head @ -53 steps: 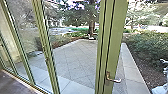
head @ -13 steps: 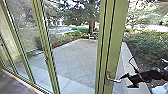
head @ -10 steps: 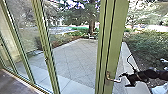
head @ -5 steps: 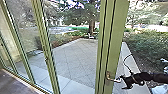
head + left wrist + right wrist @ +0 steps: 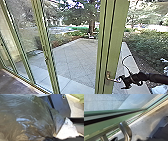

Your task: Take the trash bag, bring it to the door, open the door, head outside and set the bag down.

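Change: black right arm (image 5: 155,78) now in head view, absent in the earliest frame. Right pincer (image 5: 121,82) has closed in on the silver lever handle (image 5: 113,80) of the green-framed glass door (image 5: 118,32); its tips look apart, around or beside the lever's free end, contact unclear. Lever angle and door frame look unchanged, so no opening seen yet. Translucent dark plastic trash bag (image 5: 27,116) is at the left wrist, gathered near a crumpled white piece (image 5: 67,130); left pincer state: can't tell. Judged step: door-opening, bag still to go out to grey paved yard (image 5: 75,57). Risk: slipping off the lever end.
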